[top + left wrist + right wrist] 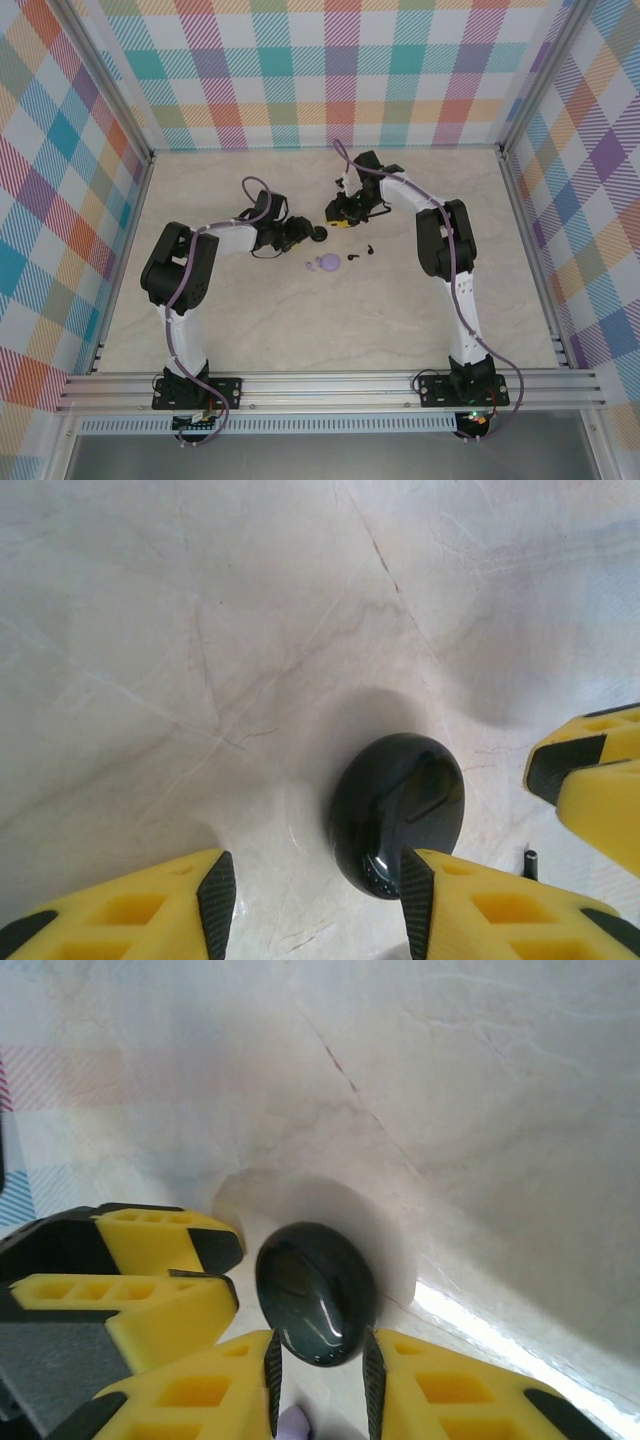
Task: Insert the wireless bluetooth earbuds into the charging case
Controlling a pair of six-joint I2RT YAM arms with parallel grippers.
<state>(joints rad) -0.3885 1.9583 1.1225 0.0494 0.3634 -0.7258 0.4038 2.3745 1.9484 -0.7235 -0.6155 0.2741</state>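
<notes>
The small round lavender plastic charging case (pixel 326 263) lay on the pale marbled table (pixel 250 320), midway between the two arms. The two tiny black curved wireless bluetooth earbuds (pixel 352 259) lay loose on the table just to its right, one close beside the case, the other (pixel 371 249) a little further out. Just behind the case sat a glossy round black disc (pixel 395 815), flat on the table. The left gripper (pixel 315 880) stood low beside it with its jaws about half open and nothing held; the disc lay against the tip of one finger (pixel 415 900), though whether they touched I could not tell. The right gripper (pixel 320 1360) hung near the disc from the other side, jaws only narrowly parted, gripping nothing that could be seen, the disc showing beyond its fingertips
</notes>
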